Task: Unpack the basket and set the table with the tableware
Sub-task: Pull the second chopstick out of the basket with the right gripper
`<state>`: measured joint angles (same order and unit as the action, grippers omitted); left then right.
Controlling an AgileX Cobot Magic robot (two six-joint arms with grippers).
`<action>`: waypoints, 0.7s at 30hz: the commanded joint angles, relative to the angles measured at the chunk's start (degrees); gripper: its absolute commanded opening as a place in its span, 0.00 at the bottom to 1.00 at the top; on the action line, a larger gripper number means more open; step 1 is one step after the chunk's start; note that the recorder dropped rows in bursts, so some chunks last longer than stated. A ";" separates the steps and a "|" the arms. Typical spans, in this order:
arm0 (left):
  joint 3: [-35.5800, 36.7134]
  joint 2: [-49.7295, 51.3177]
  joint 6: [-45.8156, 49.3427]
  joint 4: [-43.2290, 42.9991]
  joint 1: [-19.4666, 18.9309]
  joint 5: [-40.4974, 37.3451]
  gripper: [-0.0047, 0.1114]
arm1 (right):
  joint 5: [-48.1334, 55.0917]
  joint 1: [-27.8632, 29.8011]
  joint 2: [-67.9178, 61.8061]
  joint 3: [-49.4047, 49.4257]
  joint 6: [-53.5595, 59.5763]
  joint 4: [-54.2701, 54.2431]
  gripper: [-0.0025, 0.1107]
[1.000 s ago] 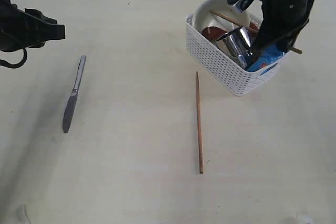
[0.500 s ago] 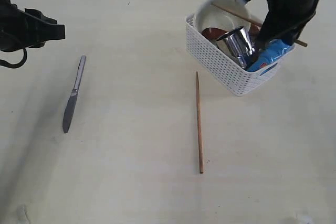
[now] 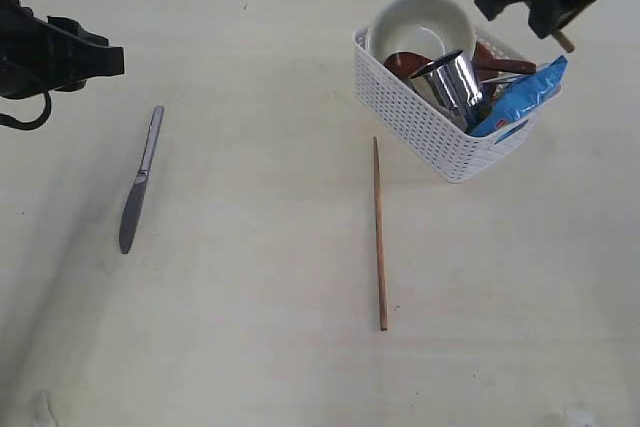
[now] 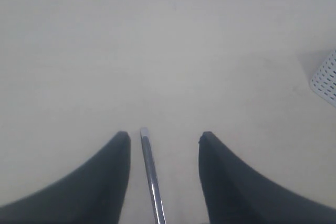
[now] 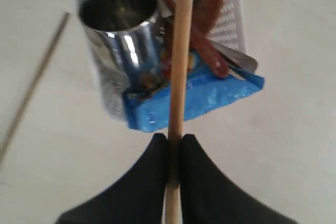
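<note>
A white perforated plastic basket [image 3: 420,122] is placed far right on the pale wood-look table [image 3: 260,347]; inside, a white bowl [image 3: 420,27] is set behind a steel cup [image 3: 458,85], a blue crisp packet [image 3: 525,95] right of it. A wooden chopstick [image 3: 379,237] is laid before the basket, a steel knife [image 3: 138,182] well leftward; a second chopstick [image 5: 178,51] is held above the basket.

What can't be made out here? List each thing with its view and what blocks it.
Basket floor: exterior view, covered by white bowl, steel cup and blue crisp packet.
Held chopstick: exterior view, middle behind the right gripper, upper end cut by the top edge.
Knife: left wrist view, all but the handle cut by the bottom edge.
Left gripper: exterior view, partly cut by the left edge.
</note>
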<state>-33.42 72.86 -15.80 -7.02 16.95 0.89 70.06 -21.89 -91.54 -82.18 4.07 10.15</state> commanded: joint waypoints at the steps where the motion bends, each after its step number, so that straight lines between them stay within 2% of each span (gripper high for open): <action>1: 0.33 -0.47 -0.46 -0.03 -0.26 0.20 0.39 | -0.10 -0.38 4.57 0.44 -2.39 -10.49 0.02; 5: 0.33 -0.47 0.05 -0.14 -0.26 -0.04 0.39 | -0.10 -3.11 9.25 5.16 -5.14 -12.30 0.02; 9: 0.33 -0.47 0.17 -0.14 -0.26 -0.04 0.39 | -0.10 -6.42 15.64 13.59 -13.40 -11.86 0.02; 15: 0.33 -0.47 0.17 -0.25 -0.26 -0.04 0.39 | -10.97 -13.61 22.71 29.86 -24.44 -15.09 0.02; 21: 0.33 -0.47 0.17 -0.25 -0.26 -0.04 0.39 | -20.83 -24.30 23.08 41.66 -36.34 -16.37 0.02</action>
<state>-33.42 72.86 -15.72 -7.02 16.95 0.89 54.59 -42.33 -68.72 -44.36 -27.05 -5.81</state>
